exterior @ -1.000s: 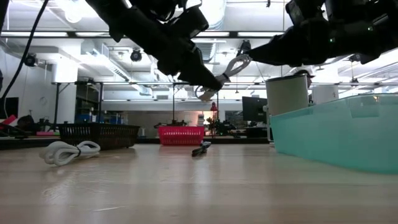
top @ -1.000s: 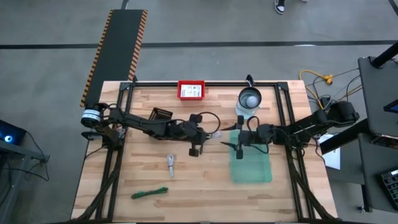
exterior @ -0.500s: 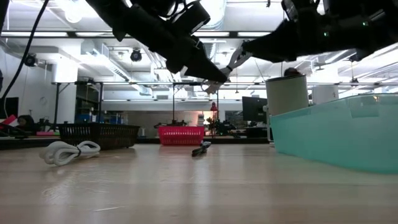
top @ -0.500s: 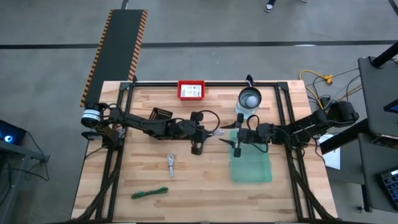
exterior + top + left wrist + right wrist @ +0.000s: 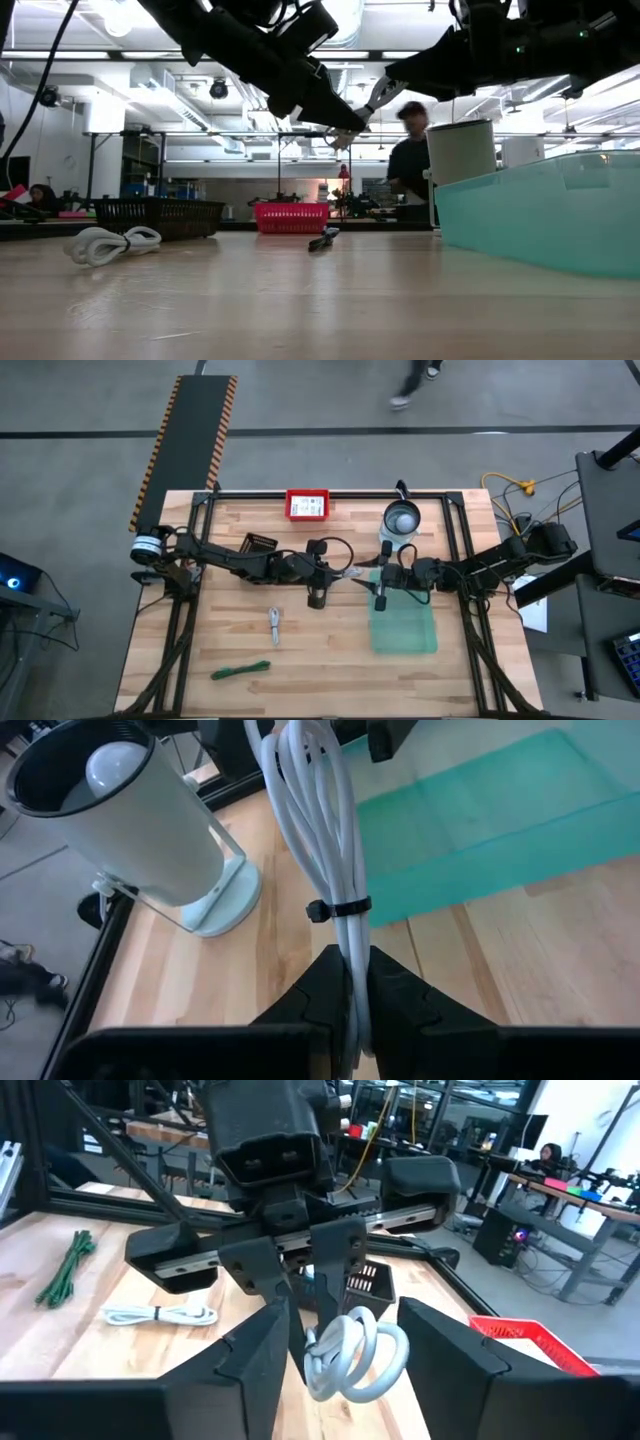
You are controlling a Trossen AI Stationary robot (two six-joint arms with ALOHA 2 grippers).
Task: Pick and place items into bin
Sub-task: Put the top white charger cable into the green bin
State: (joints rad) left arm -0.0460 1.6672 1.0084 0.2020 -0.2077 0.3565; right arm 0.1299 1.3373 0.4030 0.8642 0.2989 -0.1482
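A white coiled cable (image 5: 325, 830), bound by a small black tie, hangs in the air above the middle of the tabletop (image 5: 330, 660), just off the 9 o'clock edge of the green bin (image 5: 405, 630). The left claw (image 5: 345, 573) is clamped tight on one end of it, its two dark fingers (image 5: 320, 990) pressed against the bundle. The loops at the other end sit between the spread fingers (image 5: 270, 1350) of the right claw (image 5: 368, 572), which faces the left claw from the 3 o'clock side; those fingers stand apart on either side of the loops, and the pictures do not show them pressing on the cable. In the low view both claws meet high above the wood, with the cable (image 5: 345, 135) between them.

A second white cable (image 5: 274, 624) lies flat on the tabletop at about 7 o'clock from the claws, and a green tie (image 5: 240, 670) lies farther out toward the 7 o'clock corner. The green bin sits at 5 o'clock from the claws, partly under the right arm. A white cup (image 5: 401, 520) with a round thing inside stands on a pale base at 1 o'clock. A red basket (image 5: 308, 505) holding a white card sits at the 12 o'clock edge, and a small dark basket (image 5: 260, 544) lies at 10 o'clock beside the left arm.

Beyond the tabletop a person (image 5: 408, 150) in dark clothes is walking.
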